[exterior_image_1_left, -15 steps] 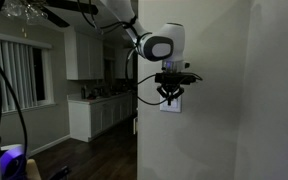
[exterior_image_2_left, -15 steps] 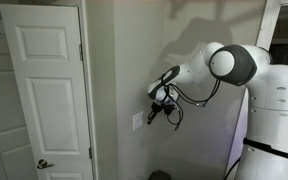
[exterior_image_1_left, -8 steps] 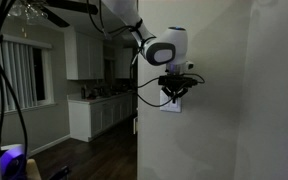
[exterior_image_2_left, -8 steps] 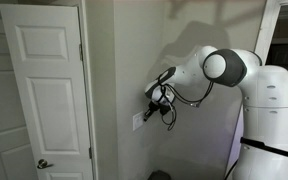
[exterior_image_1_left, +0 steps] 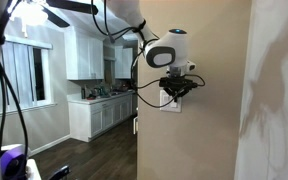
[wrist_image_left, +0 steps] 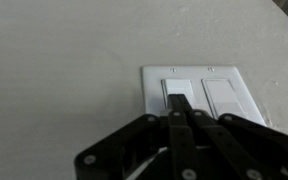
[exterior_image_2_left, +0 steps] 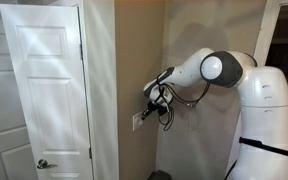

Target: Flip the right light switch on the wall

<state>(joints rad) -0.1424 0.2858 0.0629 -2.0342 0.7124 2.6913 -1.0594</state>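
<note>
The white two-switch plate [wrist_image_left: 196, 96] sits on the beige wall [wrist_image_left: 64, 70]. In the wrist view my gripper [wrist_image_left: 181, 103] is shut, and its joined fingertips press on the left-hand paddle [wrist_image_left: 177, 88]. The left light switch [wrist_image_left: 224, 97], the right-hand paddle in that view, is bare. In both exterior views the gripper [exterior_image_1_left: 174, 90] [exterior_image_2_left: 150, 108] is against the plate [exterior_image_1_left: 170, 103] [exterior_image_2_left: 138, 121], and it partly hides the paddles there. The gripper holds nothing.
The wall's vertical corner edge [exterior_image_1_left: 137, 120] lies just beside the plate, with white kitchen cabinets [exterior_image_1_left: 96, 115] beyond it. A white panelled door [exterior_image_2_left: 46, 95] stands on the plate's other side. The robot's white body [exterior_image_2_left: 274, 120] is close to the wall.
The whole scene has become clearly brighter than in the earlier frames. The gripper has moved in a little closer against the switch plate.
</note>
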